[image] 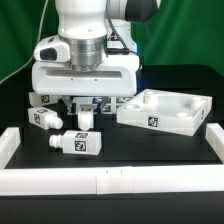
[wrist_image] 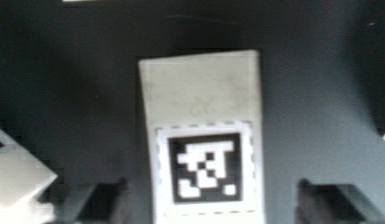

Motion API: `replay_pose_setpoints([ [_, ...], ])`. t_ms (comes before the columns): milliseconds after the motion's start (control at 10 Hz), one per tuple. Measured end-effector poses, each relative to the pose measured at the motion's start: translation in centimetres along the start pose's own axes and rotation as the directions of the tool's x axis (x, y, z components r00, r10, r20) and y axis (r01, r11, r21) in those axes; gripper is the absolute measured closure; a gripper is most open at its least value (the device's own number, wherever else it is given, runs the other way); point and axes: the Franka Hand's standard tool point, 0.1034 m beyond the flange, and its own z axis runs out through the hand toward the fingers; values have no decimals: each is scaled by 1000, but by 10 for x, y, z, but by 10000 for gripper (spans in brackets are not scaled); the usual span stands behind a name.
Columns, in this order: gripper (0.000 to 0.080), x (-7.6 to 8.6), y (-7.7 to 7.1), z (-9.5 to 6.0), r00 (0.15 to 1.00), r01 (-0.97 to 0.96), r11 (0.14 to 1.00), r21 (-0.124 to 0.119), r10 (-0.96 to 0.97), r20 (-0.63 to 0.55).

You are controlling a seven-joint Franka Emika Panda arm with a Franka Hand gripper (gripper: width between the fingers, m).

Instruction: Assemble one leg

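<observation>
A white leg (wrist_image: 198, 100) with a black-and-white tag lies lengthwise between my gripper's (wrist_image: 210, 205) two dark fingers (wrist_image: 91, 200). The jaws are closed on the leg, gripping it. In the exterior view the gripper (image: 84, 108) hangs low over this leg (image: 84, 121) at the table's middle. Three more legs show there: two at the exterior view's left (image: 42, 118) and one lying on its side in front (image: 73, 142). The big white square panel (image: 165, 110) sits to the exterior view's right.
A white raised border (image: 100, 182) runs along the front of the black table, with end pieces at both sides. Part of another white piece (wrist_image: 15, 172) shows at the wrist view's edge. A green wall stands behind.
</observation>
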Motion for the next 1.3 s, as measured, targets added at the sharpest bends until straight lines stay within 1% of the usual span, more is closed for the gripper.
replay_pose_setpoints([
  [100,196,0,0,0,1000,0,1000,0,0,0],
  [200,196,0,0,0,1000,0,1000,0,0,0],
  [300,159,-2,-2,-1,1000,-18,1000,1,18,1],
  [400,152,-12,-12,-4,996,-87,996,3,87,7],
  [500,152,-24,-26,-9,990,-140,990,8,140,18],
  [600,152,-32,-40,-17,979,-203,979,12,202,23],
  [700,150,-39,-53,-21,973,-231,973,13,231,21],
  [900,150,-50,-72,-16,973,-232,973,11,232,11],
  [1000,150,-54,-77,-14,970,-244,970,20,244,12],
  [1100,150,-56,-82,-6,971,-237,971,16,237,-5],
  [1200,150,-63,-92,5,975,-223,975,6,223,2],
  [1300,150,-67,-100,11,976,-218,976,2,218,15],
])
